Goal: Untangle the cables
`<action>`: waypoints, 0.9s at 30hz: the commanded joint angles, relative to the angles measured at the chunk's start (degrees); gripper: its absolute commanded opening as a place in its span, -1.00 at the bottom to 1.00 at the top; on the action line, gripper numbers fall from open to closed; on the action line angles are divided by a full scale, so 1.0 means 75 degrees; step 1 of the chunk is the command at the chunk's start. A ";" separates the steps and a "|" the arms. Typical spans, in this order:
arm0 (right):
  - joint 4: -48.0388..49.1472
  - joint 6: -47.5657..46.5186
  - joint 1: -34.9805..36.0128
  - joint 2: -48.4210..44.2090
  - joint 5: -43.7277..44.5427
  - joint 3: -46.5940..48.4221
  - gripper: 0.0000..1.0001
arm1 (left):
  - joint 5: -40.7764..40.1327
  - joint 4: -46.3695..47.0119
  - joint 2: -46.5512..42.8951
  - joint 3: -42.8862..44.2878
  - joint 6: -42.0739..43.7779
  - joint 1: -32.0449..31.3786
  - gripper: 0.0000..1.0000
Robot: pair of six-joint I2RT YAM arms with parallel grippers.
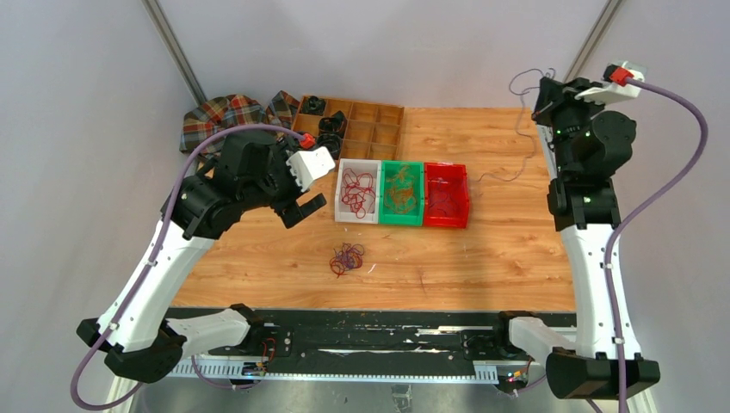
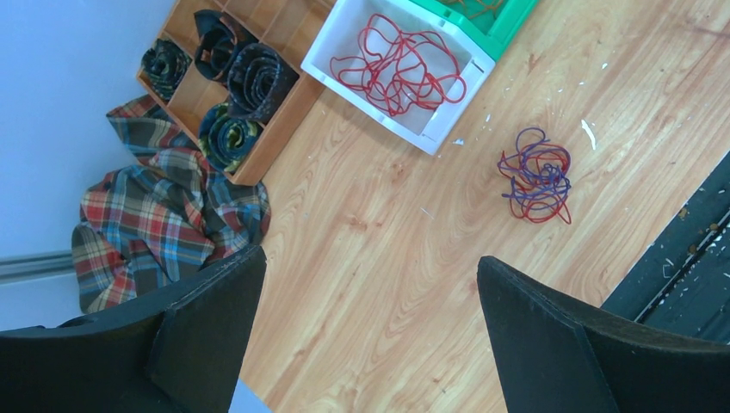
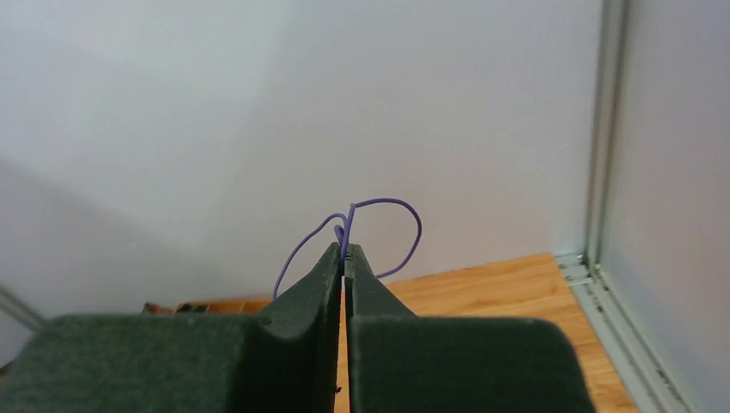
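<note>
**A:** Entry one, right hand?
**B:** Closed tight, pinching one purple cable at a small loop. It is raised high over the far right corner of the worktop. The strand hangs down from it, and its tail lies on the wood near the red bin.

**A:** Entry two, left hand?
**B:** Spread wide, holding nothing. It hovers over bare wood to the left of the white bin.

**A:** Remaining stock?
**B:** One knot of red and purple cables on the worktop in front of the bins, apart from both hands. There are red cables in the white bin and tan ones in the green bin.

**A:** Handling notes?
**B:** Judged very light, limp and springy in the curl. Breakage is unlikely, but the strands are thin and may slip from flat pads. The loops snag one another, so a pull could lift the whole knot. The best hold is a free outer loop or loose end of one colour, with the other hand pinning the rest.
</note>
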 commanded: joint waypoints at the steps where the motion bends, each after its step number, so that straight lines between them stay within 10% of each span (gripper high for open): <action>1: 0.0260 0.0712 0.0201 0.0308 -0.1473 -0.0125 -0.99 | 0.0106 0.0093 -0.0021 -0.0026 -0.0049 0.0074 0.96; 27: 0.0428 -0.0033 0.1198 0.1058 -0.1817 -0.0270 -0.99 | 0.0173 0.0090 0.0014 0.0152 -0.0084 0.0144 0.96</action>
